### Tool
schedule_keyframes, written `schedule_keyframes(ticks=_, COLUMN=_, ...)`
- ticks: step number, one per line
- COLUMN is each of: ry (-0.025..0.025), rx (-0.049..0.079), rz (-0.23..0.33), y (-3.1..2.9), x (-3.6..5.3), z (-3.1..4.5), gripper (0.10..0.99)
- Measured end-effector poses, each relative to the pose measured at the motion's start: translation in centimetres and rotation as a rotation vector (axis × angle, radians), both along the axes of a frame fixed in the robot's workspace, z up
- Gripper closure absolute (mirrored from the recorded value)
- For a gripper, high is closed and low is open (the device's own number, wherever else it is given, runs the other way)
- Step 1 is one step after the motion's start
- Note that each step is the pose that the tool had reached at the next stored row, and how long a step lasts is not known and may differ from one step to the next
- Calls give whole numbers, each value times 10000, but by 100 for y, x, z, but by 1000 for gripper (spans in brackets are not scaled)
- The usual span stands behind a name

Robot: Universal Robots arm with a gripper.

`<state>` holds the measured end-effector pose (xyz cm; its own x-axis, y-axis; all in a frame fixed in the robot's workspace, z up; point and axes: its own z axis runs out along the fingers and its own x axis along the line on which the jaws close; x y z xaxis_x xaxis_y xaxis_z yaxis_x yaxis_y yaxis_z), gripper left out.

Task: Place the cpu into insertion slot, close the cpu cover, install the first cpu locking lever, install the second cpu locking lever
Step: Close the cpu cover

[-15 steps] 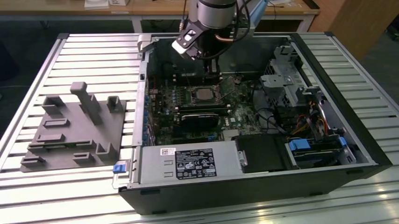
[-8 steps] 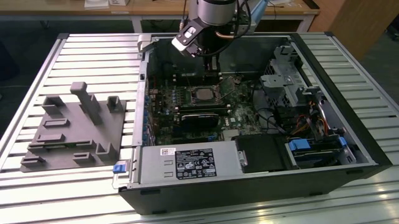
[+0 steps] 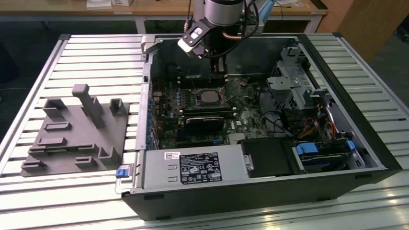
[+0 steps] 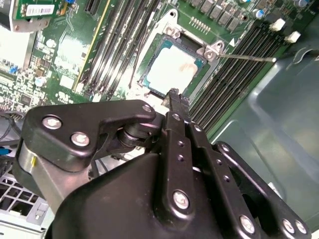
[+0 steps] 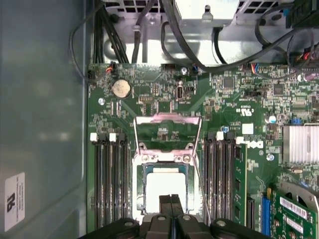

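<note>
- Silver chip (image 5: 162, 185) sits in its socket, cover frame (image 5: 167, 118) flipped open.
- Arm (image 3: 221, 14) reaches down into the case (image 3: 357, 143), jaws pressed together, empty, just above the chip.

The cpu (image 5: 162, 186) has a smooth, pale metal top with a dull sheen, the cpu cover (image 5: 167, 118) is thin bare silvery metal, the gripper (image 5: 171, 200) is matt black with shiny screw heads, the circuit board (image 5: 239, 99) is glossy green, and the table (image 3: 96, 52) is ribbed, brushed-looking metal.
</note>
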<state>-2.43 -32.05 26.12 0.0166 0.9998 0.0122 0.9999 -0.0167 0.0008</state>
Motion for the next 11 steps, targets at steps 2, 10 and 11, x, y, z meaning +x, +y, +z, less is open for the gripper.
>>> schedule_keyframes(ticks=2, ry=0, rx=0, rz=1, y=0, x=40, z=0, gripper=980)
schedule_keyframes(ticks=10, ry=-1, rx=1, rz=1, y=0, x=237, z=0, gripper=980)
schedule_keyframes(ticks=11, ry=0, rx=1, rz=1, y=0, x=263, z=0, gripper=980)
